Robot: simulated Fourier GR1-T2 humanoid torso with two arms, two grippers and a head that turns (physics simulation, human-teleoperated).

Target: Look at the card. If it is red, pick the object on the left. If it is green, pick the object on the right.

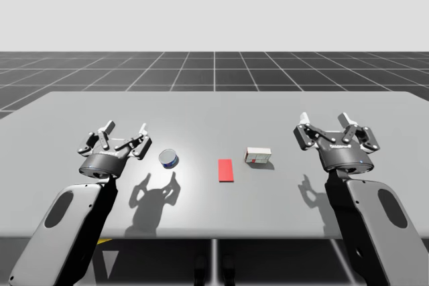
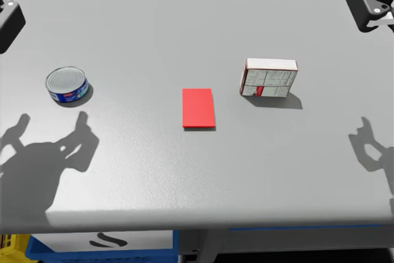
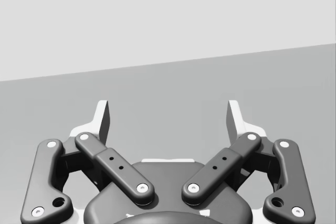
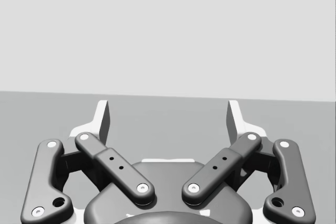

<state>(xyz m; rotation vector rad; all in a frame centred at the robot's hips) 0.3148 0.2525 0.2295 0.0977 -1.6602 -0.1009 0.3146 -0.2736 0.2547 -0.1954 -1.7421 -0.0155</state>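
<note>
The card (image 2: 199,108) is red and lies flat on the table (image 2: 154,16); the can (image 2: 67,84) stands well to the left of the card, and the box (image 2: 268,77) lies to its right, somewhat nearer. My left gripper (image 1: 125,128) hovers left of the card, beyond the can, its fingers spread wide with nothing between them. My right gripper (image 1: 324,120) hovers right of the card, past the box, spread wide too and holding nothing.

My left claw (image 3: 168,113) and right claw (image 4: 168,113) are black jointed linkages with silver screws and white trim.
</note>
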